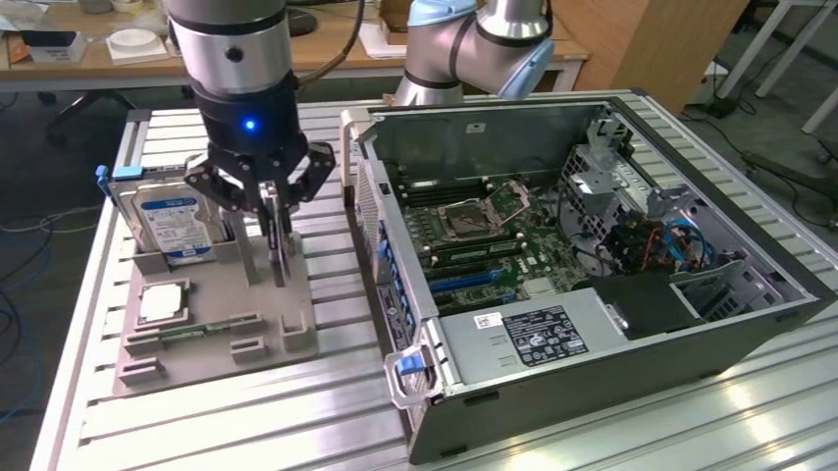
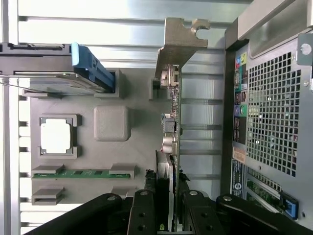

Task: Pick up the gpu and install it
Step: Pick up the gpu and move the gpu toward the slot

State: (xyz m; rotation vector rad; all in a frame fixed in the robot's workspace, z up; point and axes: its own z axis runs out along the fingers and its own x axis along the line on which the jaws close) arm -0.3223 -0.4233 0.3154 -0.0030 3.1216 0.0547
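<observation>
The gpu (image 1: 278, 253) hangs on edge above the grey holder tray (image 1: 290, 339). It is a thin green card (image 2: 173, 122) with a silver bracket (image 2: 179, 36) at its far end. My gripper (image 1: 270, 204) hangs straight down over the card, and its black fingers (image 2: 144, 213) press the card's near end from both sides. The gripper (image 2: 167, 208) is shut on the gpu, whose lower edge is clear of the holder. The open computer case (image 1: 733, 324) lies to the exterior view's right, its motherboard (image 1: 492, 231) exposed.
On the holder tray (image 2: 112, 122) sit a hard drive with a blue label (image 1: 171, 221), a CPU (image 1: 160, 304) and a RAM stick (image 1: 210, 329). The case's rear panel (image 2: 274, 112) stands close beside the card. A second robot arm (image 1: 472, 39) stands behind the case.
</observation>
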